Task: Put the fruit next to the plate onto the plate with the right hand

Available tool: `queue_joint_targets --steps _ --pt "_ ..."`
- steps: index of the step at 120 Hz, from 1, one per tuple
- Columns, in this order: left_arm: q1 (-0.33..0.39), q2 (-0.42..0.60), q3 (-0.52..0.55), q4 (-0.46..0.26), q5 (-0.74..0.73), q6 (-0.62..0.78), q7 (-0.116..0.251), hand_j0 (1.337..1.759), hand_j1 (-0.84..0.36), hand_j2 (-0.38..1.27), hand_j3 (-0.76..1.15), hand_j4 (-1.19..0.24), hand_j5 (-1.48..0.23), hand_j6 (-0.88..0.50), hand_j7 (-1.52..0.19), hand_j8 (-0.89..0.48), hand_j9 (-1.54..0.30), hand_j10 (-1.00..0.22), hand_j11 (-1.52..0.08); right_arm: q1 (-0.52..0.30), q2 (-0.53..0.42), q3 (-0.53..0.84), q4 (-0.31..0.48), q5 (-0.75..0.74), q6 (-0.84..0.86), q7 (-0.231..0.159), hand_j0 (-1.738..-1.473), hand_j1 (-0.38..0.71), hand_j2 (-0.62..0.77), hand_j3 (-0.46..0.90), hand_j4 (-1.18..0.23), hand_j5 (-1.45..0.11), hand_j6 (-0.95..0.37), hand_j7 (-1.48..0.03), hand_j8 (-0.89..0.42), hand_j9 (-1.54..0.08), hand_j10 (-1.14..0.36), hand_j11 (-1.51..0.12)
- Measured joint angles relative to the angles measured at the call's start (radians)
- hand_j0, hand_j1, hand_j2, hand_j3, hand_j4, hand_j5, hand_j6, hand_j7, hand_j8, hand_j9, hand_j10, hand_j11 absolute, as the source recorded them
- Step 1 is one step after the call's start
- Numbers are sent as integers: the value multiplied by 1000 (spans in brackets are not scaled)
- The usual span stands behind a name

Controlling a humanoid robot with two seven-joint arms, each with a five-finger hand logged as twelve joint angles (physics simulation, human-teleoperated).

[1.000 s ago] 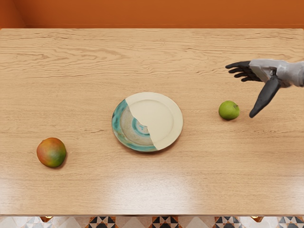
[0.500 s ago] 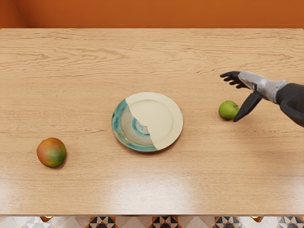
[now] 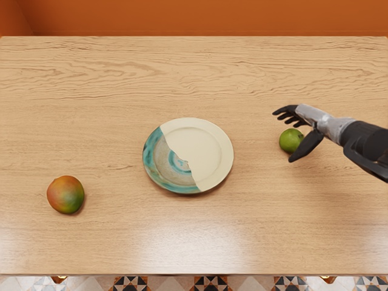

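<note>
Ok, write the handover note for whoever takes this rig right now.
The right hand is open, fingers spread beside the green apple, no grip yet. The left hand is out of view.
The green apple lies on the table right of the plate; nothing is on the plate. A red-green fruit sits far left.
Done: the reach. Left: grasp, lift, set on plate.

single head view, slanting down, tabletop (image 3: 194,242)

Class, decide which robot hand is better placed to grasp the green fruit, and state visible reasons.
Right. The right hand is open beside the green fruit, fingers spread above it; the left arm is not in view.
</note>
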Motion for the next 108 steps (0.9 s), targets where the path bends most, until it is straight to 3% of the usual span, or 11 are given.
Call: queue_joint_targets --steps 17,28,52,108 --pt "0 0 0 0 0 0 0 1658 69 47 0 -234 -304 -234 -304 -234 -304 -234 -304 -13 0 -3 -17 -9 -1 4 -1658 -50 -47 0 -258 -325 -258 -327 -259 -325 -154 -327" --pt "0 0 0 0 0 0 0 1658 69 47 0 -234 -304 -234 -304 -234 -304 -234 -304 -19 0 -3 -24 -13 -3 7 -1658 -46 -46 0 -269 -327 -265 -333 -237 -330 -161 -334" --pt "0 0 0 0 0 0 0 1658 69 47 0 -234 -304 -234 -304 -234 -304 -234 -304 -19 14 5 -46 -12 -17 10 -1658 -41 -46 0 -274 -332 -269 -338 -323 -332 -253 -339" --pt "0 0 0 0 0 0 0 1658 69 47 0 -234 -304 -234 -304 -234 -304 -234 -304 1 17 6 -103 3 -5 13 -1658 -51 -46 0 -255 -325 -256 -325 -261 -325 -255 -326"
